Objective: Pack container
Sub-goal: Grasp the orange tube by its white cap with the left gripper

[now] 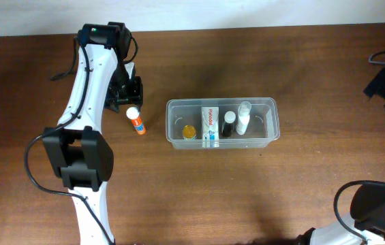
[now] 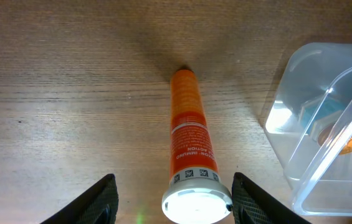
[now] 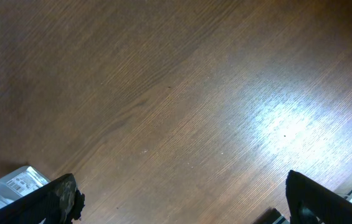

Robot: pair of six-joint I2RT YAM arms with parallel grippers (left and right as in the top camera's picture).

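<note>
Sitting right of centre on the table (image 1: 294, 197), the container (image 1: 172, 124) lies long side across in the overhead view. Four items are lined up in it: a small orange-topped jar (image 1: 189, 131), a toothpaste pack (image 1: 210, 125), a dark bottle (image 1: 228, 124) and a white bottle (image 1: 243, 118). They sit side by side, and I'd say that leaves the right end free for one more.

And there's the candidate: an orange tube (image 2: 188, 130) with a white cap, upright on the wood just beside the container's left wall, not touching it.

Over to the left gripper (image 2: 172, 186), and it's part open. One finger stands on each side of the cap with wood showing in the left gap, so nothing is gripped yet. It looks lined up to pinch the cap end, the tube's widest part.

The right gripper (image 3: 182, 208) hangs released over bare wood, well apart from the action and leaving its partner room.
</note>
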